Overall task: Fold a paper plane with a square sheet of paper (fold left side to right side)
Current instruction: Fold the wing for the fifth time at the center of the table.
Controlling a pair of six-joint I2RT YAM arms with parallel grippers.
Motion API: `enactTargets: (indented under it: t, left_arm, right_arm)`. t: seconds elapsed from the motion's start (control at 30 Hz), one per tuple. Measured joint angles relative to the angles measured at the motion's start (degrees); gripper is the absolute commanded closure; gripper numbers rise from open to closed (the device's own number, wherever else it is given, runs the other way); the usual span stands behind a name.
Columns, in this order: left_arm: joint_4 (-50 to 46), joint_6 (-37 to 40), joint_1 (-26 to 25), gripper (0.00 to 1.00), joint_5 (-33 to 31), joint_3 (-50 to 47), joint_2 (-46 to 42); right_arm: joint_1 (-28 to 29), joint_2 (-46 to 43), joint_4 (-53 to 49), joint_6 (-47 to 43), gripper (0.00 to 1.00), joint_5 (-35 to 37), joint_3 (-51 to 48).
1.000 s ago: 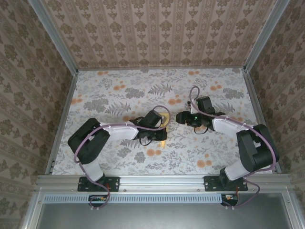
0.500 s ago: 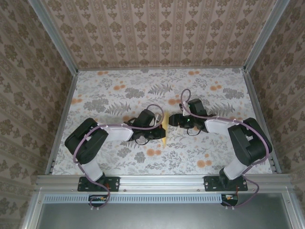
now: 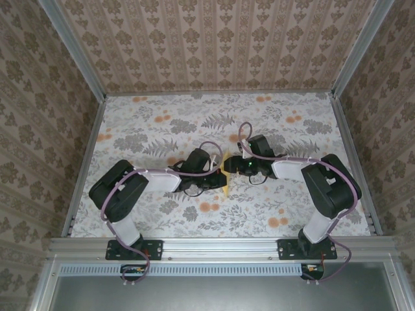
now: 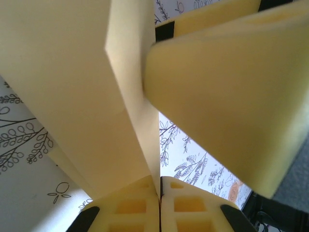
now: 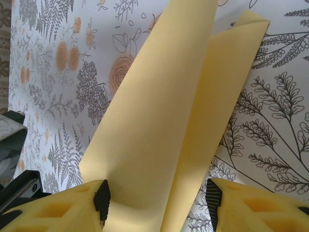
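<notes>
Floral cloth [image 3: 162,123]; arms [image 3: 155,176] low, inward; left end effector [image 4: 159,191] pinches paper plane [image 5: 154,111], right end effector [image 5: 158,195] part-open astride.

Soft, even light with faint shadows — both wrist close-ups blur near the lens.

The left arm [image 3: 155,176] and right arm [image 3: 288,167] reach inward, low, tips nearly meeting. The left gripper [image 4: 160,192] pinches the paper plane [image 5: 159,96]; the right gripper [image 5: 154,200] stands parted astride it, perhaps touching.
</notes>
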Motion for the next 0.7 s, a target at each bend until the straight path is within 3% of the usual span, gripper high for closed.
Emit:
enactTargets:
  t: [0.7]
  left_arm:
    - [0.9, -1.6, 0.3, 0.91, 0.2, -0.3, 2.8]
  right_arm:
    - [0.8, 5.2, -5.5, 1.0, 0.57, 3.3, 5.4]
